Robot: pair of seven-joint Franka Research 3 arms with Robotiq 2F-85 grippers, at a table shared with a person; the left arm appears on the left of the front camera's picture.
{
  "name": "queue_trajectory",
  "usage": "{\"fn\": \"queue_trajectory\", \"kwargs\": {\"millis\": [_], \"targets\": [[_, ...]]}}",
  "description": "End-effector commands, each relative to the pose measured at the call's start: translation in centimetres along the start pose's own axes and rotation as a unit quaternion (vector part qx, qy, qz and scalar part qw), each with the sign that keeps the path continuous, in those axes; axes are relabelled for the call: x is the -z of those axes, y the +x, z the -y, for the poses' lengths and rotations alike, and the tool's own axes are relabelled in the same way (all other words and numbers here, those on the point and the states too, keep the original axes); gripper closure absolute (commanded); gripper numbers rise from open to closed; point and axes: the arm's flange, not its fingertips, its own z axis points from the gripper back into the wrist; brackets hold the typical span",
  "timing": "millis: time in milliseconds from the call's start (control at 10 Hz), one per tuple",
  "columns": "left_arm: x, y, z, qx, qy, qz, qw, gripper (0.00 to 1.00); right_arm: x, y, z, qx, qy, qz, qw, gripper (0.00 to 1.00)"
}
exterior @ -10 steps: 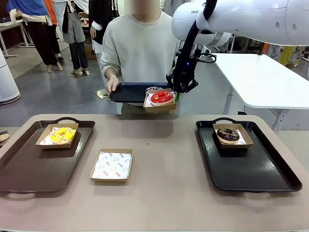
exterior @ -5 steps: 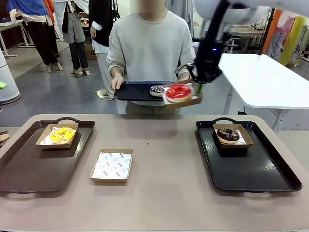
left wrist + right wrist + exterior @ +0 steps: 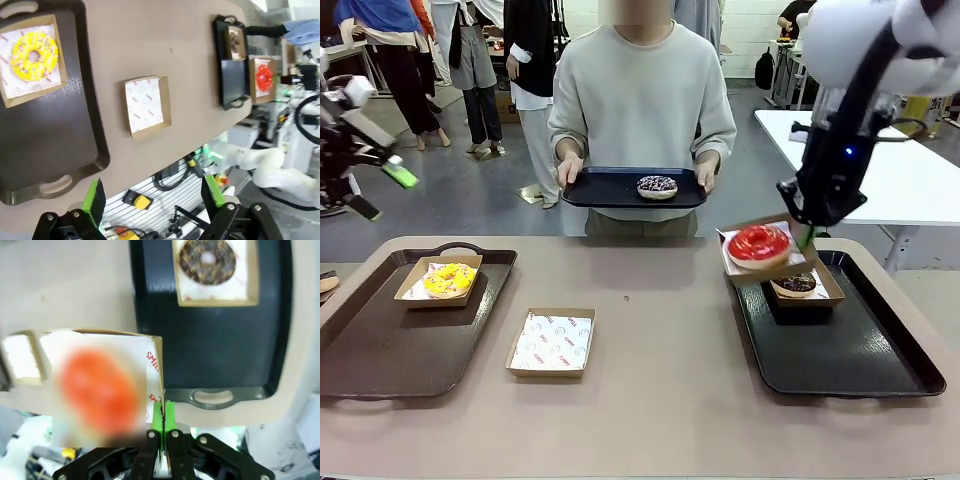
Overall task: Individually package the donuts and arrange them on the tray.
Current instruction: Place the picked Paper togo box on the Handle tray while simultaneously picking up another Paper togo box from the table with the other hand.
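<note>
My right gripper (image 3: 806, 236) is shut on the edge of a cardboard box (image 3: 767, 262) holding the red donut (image 3: 758, 244). It hangs over the left side of the right tray (image 3: 840, 340). In the right wrist view the gripper (image 3: 162, 412) pinches the box wall, with the red donut (image 3: 97, 390) blurred. A dark chocolate donut (image 3: 796, 283) sits boxed on that tray. The yellow donut (image 3: 450, 279) lies boxed on the left tray (image 3: 390, 350). A sprinkled donut (image 3: 657, 186) rests on a black tray (image 3: 600, 188) held by the person. My left gripper (image 3: 382, 190) stands open, high at the left.
An empty paper-lined box (image 3: 552, 342) lies on the table between the trays. The left wrist view looks down on the yellow donut (image 3: 34, 56), the empty box (image 3: 147, 106) and the right tray (image 3: 232, 75). A white table (image 3: 910, 180) stands at the far right.
My right arm has swung the boxed red donut from the person's tray rightward and down to the right tray. The left gripper has come into view at the upper left.
</note>
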Motion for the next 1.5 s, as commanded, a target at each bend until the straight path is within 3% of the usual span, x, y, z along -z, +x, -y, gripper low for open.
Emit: {"fn": "queue_trajectory", "kwargs": {"millis": [0,500,1000,1400], "targets": [[2.4,1.6,3.6,0.003,0.087,-0.016,0.996,0.00,1.9,-2.3,1.8,0.014,0.027,0.013,0.999,0.99],[11.3,4.4,7.8,0.021,0.194,-0.055,0.979,0.00,5.6,-1.5,6.1,0.013,0.022,-0.002,1.000,0.99],[19.5,4.6,7.7,0.011,0.257,-0.004,0.966,0.00,8.1,-0.4,8.3,-0.005,0.017,-0.032,0.999,0.99],[24.6,3.0,7.2,0.014,0.291,0.004,0.957,0.00,7.5,-0.8,7.4,0.007,0.015,-0.030,0.999,0.99]]}}
